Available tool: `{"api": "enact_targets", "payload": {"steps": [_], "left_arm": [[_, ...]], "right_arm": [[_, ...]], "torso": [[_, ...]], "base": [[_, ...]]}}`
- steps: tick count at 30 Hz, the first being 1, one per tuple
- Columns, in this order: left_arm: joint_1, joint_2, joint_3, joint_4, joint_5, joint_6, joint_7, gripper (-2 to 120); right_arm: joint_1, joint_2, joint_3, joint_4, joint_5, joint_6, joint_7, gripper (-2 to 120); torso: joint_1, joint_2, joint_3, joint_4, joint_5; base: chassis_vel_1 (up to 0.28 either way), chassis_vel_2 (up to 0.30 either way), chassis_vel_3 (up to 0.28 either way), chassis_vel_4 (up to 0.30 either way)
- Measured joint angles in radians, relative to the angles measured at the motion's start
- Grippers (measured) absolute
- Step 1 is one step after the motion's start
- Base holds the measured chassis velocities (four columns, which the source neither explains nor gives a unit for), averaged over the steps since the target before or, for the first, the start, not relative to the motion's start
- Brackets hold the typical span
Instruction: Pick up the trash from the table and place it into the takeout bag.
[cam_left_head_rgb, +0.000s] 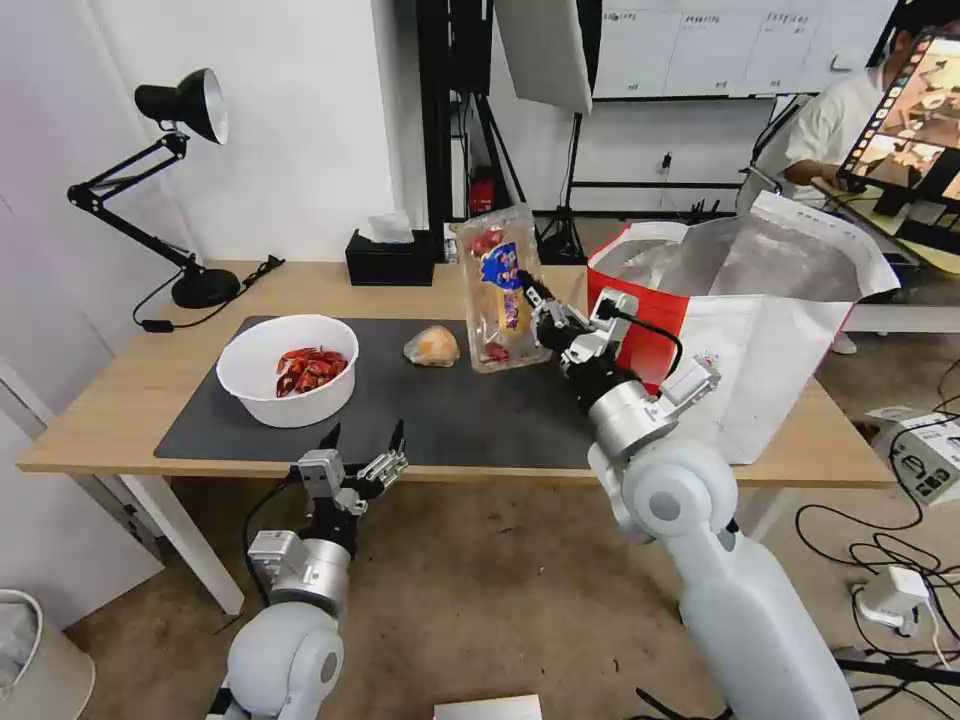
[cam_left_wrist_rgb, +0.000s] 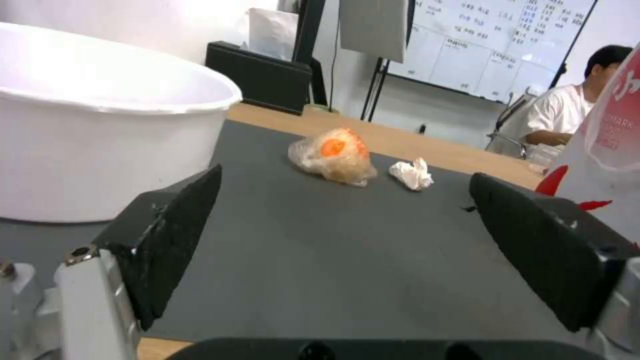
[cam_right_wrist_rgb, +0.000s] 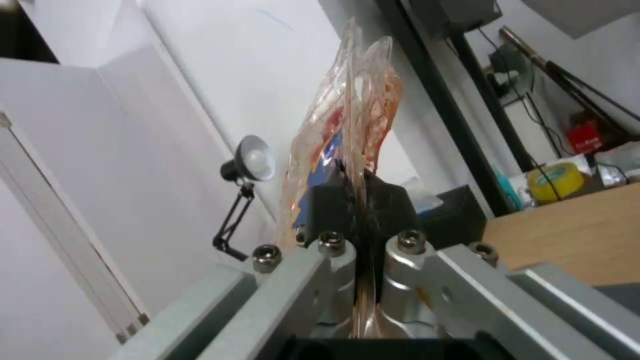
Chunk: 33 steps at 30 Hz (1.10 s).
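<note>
Left gripper (cam_left_head_rgb: 363, 437) waits open at the worktop (cam_left_head_rgb: 300, 285) edge.
Right gripper (cam_left_head_rgb: 522, 283) clamps the clear tray (cam_left_head_rgb: 497, 290) aloft beside the takeout bag (cam_left_head_rgb: 760, 330); bowl (cam_left_head_rgb: 288, 368), wrapped lump (cam_left_head_rgb: 432, 346) and tissue (cam_left_wrist_rgb: 412, 173) remain.

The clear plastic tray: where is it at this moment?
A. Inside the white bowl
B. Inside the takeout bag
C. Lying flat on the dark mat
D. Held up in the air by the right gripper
D. The right gripper is shut on the clear plastic tray, holding it upright above the mat, beside the takeout bag and not yet in it.
</note>
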Motion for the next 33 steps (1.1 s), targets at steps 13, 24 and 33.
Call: {"api": "enact_targets", "payload": {"steps": [13, 24, 33], "left_arm": [[0.009, -0.012, 0.005, 0.0, 0.01, -0.002, 0.001, 100], [0.025, -0.016, 0.005, 0.0, 0.021, -0.018, 0.001, 100], [0.032, -0.019, 0.008, 0.0, 0.025, -0.021, 0.002, 100]], "right_arm": [[0.018, -0.018, 0.055, 0.021, 0.047, 0.019, 0.022, 0], [0.05, -0.033, 0.138, 0.05, 0.122, 0.021, 0.115, 0], [0.067, -0.038, 0.189, 0.055, 0.159, 0.041, 0.193, 0]], "torso": [[0.0, 0.0, 0.0, 0.0, -0.0001], [0.0, 0.0, 0.0, 0.0, 0.0], [0.0, 0.0, 0.0, 0.0, 0.0]], "base": [[0.0, 0.0, 0.0, 0.0], [0.0, 0.0, 0.0, 0.0], [0.0, 0.0, 0.0, 0.0]]}}
